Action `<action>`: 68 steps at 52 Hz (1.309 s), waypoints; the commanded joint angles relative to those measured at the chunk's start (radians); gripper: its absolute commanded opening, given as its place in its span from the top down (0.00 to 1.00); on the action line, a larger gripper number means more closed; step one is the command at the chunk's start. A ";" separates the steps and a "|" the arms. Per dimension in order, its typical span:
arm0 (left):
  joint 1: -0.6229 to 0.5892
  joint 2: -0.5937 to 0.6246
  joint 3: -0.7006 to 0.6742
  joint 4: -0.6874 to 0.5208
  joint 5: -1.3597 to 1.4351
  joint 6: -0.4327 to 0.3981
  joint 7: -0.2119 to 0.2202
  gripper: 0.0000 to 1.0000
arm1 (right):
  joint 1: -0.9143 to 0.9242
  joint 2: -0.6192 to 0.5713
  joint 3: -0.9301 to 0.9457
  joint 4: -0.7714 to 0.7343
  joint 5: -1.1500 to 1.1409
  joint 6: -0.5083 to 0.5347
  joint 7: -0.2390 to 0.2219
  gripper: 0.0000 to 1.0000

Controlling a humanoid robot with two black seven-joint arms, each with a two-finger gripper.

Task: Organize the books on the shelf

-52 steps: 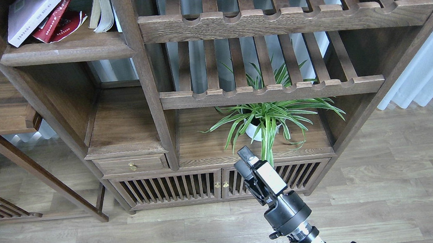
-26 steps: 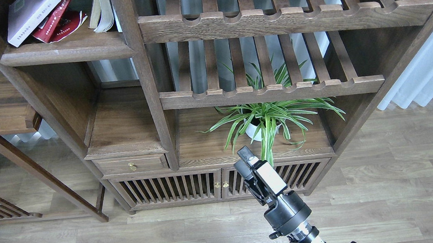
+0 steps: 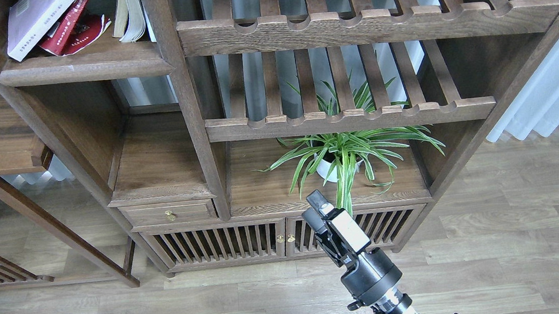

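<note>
Clearly the books [image 3: 56,22] lean untidily on the shelf [image 3: 86,68]; stand them upright gently. Right gripper [image 3: 317,205], well below the shelf, empty, fingers' spread unclear.

Top-left compartment: solid dark brown wooden shelf board with thick rounded front edge [image 3: 81,71]. On it, thick white-lavender paperback [image 3: 35,20] tilted steeply, lower corner near the shelf's left front, leaning right over a red paperback [image 3: 69,23]. The red one is also slanted, its cover curling out at the bottom. To the right, a third book [image 3: 128,15] stands roughly upright against the post, cream page edges fanned toward camera; cover colour not visible.
</note>
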 commanded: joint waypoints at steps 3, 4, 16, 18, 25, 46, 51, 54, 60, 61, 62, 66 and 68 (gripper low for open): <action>0.043 -0.003 -0.006 0.020 0.009 0.000 0.009 0.93 | 0.000 0.000 0.000 0.000 0.000 0.000 0.000 0.00; 0.056 -0.007 -0.009 0.022 0.009 0.000 0.015 0.93 | 0.000 0.000 0.000 0.000 0.000 0.000 0.000 0.00; 0.093 -0.052 -0.024 0.036 0.009 0.000 0.021 0.66 | 0.000 0.000 0.000 0.000 0.000 0.000 0.000 0.00; 0.094 -0.056 -0.023 0.034 0.008 0.000 0.019 0.61 | 0.000 0.000 0.000 0.000 0.000 0.000 0.002 0.00; 0.096 -0.061 -0.023 0.026 -0.003 0.000 0.016 0.48 | 0.000 0.000 -0.002 0.000 0.000 0.000 0.002 0.00; 0.220 0.005 -0.031 -0.176 -0.227 0.000 0.018 0.29 | 0.001 0.000 -0.002 0.000 -0.002 0.000 0.006 0.00; 0.335 0.050 -0.072 -0.306 -0.320 0.000 0.036 0.28 | 0.001 0.000 -0.002 0.000 -0.011 0.000 0.005 0.00; 0.455 0.048 -0.124 -0.445 -0.454 0.000 0.128 0.20 | 0.018 0.000 -0.002 0.000 -0.009 0.000 0.006 0.00; 0.572 0.050 -0.144 -0.497 -0.550 0.000 0.161 0.18 | 0.063 0.000 -0.002 0.000 -0.009 0.000 0.006 0.00; 0.585 0.050 -0.146 -0.500 -0.555 0.000 0.156 0.18 | 0.066 0.000 -0.002 0.000 -0.009 0.000 0.006 0.00; 0.612 0.048 -0.147 -0.506 -0.563 0.000 0.153 0.17 | 0.075 0.000 -0.002 0.000 -0.009 0.000 0.006 0.00; 0.707 0.033 -0.150 -0.539 -0.595 0.000 0.148 0.14 | 0.092 0.000 -0.002 0.000 -0.011 0.000 0.006 0.00; 0.764 0.010 -0.149 -0.566 -0.604 0.000 0.150 0.13 | 0.101 0.000 -0.002 0.000 -0.011 0.000 0.006 0.00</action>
